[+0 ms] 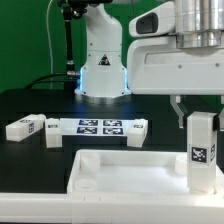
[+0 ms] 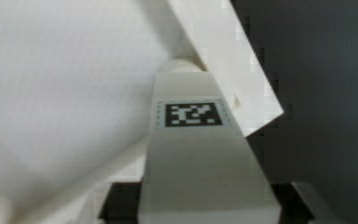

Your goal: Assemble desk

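In the exterior view, the gripper holds the top of an upright leg over the tabletop end at the exterior view's right. A loose leg lies near the marker board behind. Both views show both fingers clamped on the leg's sides, with its tag facing the camera.

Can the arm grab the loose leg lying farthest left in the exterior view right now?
Probably not yet. The end effector is closed on an upright leg at a corner of the tabletop. The loose leg itself lies uncovered, with nothing on it.
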Controlling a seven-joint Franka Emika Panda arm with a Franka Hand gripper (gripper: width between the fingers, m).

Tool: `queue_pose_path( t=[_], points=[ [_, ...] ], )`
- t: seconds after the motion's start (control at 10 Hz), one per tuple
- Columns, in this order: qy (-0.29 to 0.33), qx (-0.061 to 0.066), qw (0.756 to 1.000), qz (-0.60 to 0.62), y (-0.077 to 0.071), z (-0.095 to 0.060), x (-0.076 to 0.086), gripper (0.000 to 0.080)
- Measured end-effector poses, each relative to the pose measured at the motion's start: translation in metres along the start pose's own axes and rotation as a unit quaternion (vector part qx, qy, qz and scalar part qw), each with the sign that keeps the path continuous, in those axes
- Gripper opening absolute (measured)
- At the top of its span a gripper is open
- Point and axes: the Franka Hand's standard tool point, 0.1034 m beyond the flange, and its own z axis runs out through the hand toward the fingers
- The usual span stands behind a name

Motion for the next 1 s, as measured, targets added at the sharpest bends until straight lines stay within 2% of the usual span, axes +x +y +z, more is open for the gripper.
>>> queue_pose_path(
  t=[0.4, 0.6, 0.7, 0.8, 0.9, 1.0],
  points=[
    [-0.001, -0.006, 0.985, 0.171, -0.0002, 0.0004, -0.0026, 0.029],
    [-0.001, -0.006, 0.99, 0.143, 0.0002, 0.0005, -0.0021, 0.0295],
    [0.0, -0.006, 0.992, 0.124, 0.0011, 0.0003, -0.0012, 0.0496],
    [-0.002, -0.01, 0.996, 0.087, 0.0006, -0.0004, -0.002, 0.0496],
    [-0.004, -0.011, 0.999, 0.029, -0.0012, -0.0014, -0.0026, 0.0616],
    [-0.007, -0.012, 1.0, -0.017, -0.0023, -0.002, -0.0037, 0.0639]
  ],
)
